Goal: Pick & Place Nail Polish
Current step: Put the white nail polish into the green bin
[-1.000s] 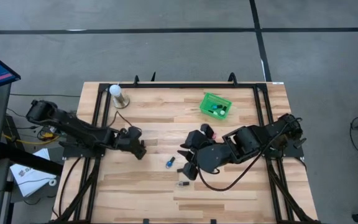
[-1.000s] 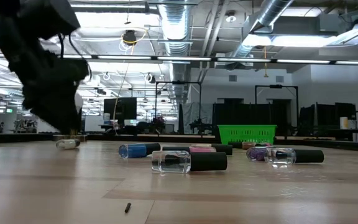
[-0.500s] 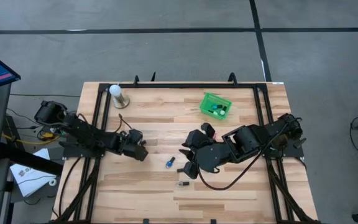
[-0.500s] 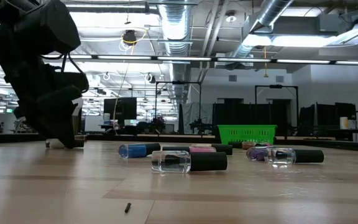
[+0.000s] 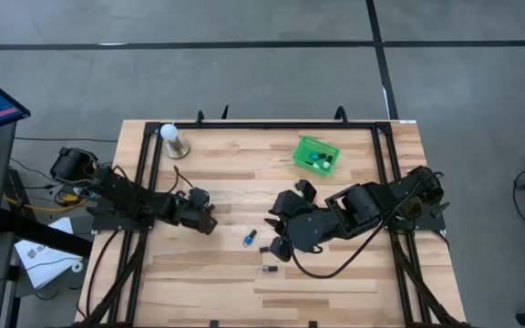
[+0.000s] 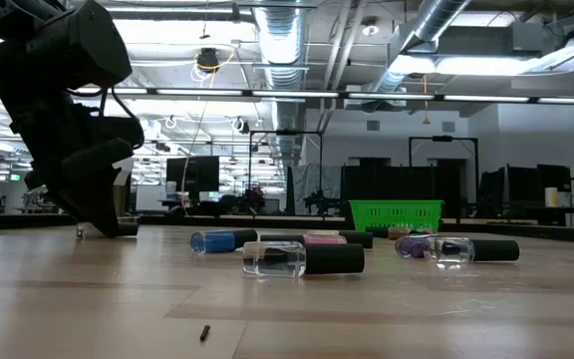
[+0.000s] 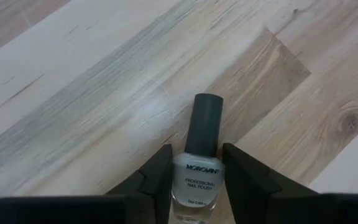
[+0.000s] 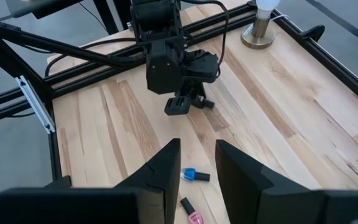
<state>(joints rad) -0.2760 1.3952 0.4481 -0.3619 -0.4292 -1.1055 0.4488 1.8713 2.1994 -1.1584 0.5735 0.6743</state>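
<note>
Wooden boards make up our desk (image 5: 335, 273), and we are down low on it with the left tool (image 7: 195, 163). Its two fingers sit on each side of a pale bottle (image 7: 196, 179) of nail polish with a dark cap. The fingers look close against the glass, but we cannot tell if they are pressing it yet. The bottle lies on the desk, near the left side.

We think we are at the grabbing step. Next we need to squeeze the bottle firmly and lift it, then carry it across to the green basket (image 5: 316, 155) at the far side of the desk.

Our right tool (image 8: 196, 163) hangs above the middle of the desk with its fingers apart and nothing between them. Just below it lie a blue bottle (image 8: 195, 175) and a pink bottle (image 8: 191, 213). More bottles lie on their sides nearby, and a white ball on a stand (image 5: 173, 140) waits in the far left corner.
</note>
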